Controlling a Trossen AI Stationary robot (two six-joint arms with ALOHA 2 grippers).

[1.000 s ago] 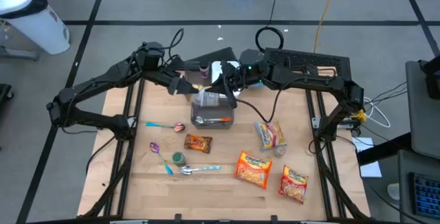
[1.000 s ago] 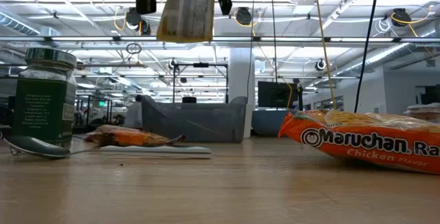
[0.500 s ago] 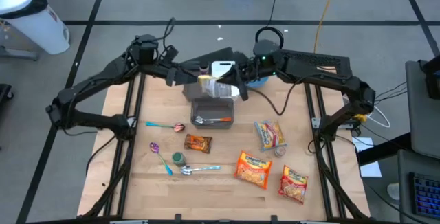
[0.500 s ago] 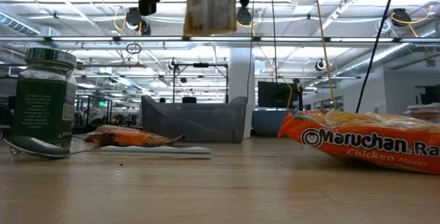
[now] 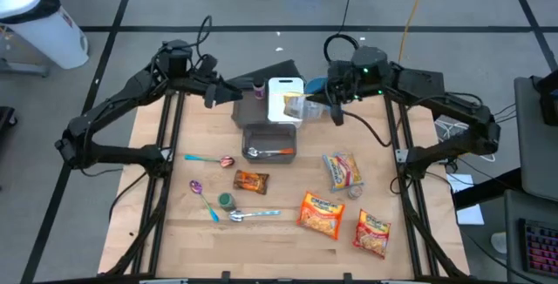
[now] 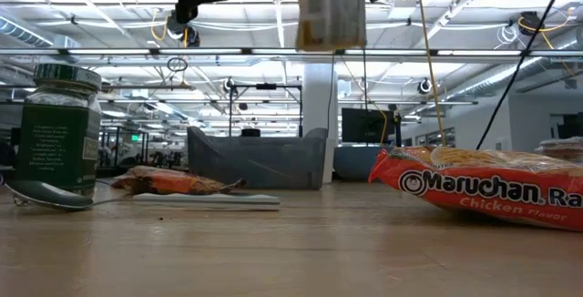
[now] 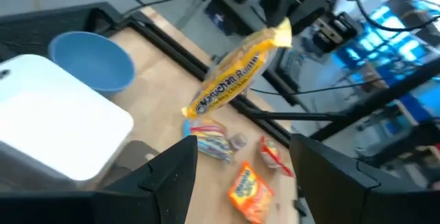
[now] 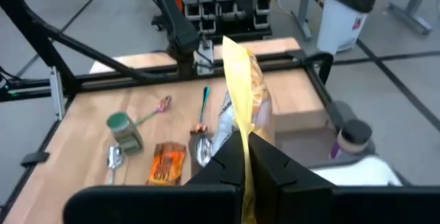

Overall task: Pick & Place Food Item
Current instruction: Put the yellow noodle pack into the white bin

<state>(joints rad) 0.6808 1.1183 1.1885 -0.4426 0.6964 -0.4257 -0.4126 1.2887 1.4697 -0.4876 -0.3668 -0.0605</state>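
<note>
The right gripper [image 5: 307, 107] was clamped on a yellow ramen noodle packet [image 5: 294, 105], suspended above the white rectangular cutting board. The left gripper [image 5: 237, 95] stood open and empty behind the grey plastic bin [image 5: 269, 132].

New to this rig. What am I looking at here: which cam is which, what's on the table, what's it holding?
Two dark robot arms work over a wooden table.

The overhead picture shows everything. The low one looks level across the tabletop. The other two come from cameras on each arm's wrist.

The right claw is shut on a yellow ramen packet, held in the air above a white cutting board. That packet hangs at the top of the low view.

The left claw is open and empty, near the table's far edge.

On the table: a grey bin with a utensil inside, a blue bowl, spoons, a green-lidded jar, a small snack pack, a candy bag and two orange ramen packs.
</note>
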